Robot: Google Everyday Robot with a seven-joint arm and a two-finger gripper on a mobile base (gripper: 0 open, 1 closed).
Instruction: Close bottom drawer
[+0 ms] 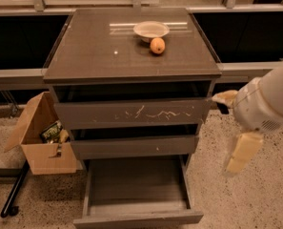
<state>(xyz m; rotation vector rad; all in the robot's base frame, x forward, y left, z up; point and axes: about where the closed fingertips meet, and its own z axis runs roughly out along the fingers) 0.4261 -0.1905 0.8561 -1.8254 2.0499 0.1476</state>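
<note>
The bottom drawer (137, 219) is the lowest of three in the grey-brown cabinet (131, 56). It is pulled far out toward me and its grey inside is bare. The middle drawer (134, 147) and the scratched top drawer (131, 114) each stand slightly out. My gripper (239, 151) hangs on the white arm to the right of the cabinet, at about the height of the middle drawer. It is apart from the drawers and above the floor.
A white bowl (151, 30) and an orange (157, 46) sit on the cabinet top. An open cardboard box (41, 142) with packets stands on the floor to the left, next to a black pole (15, 190). Speckled floor lies to the right.
</note>
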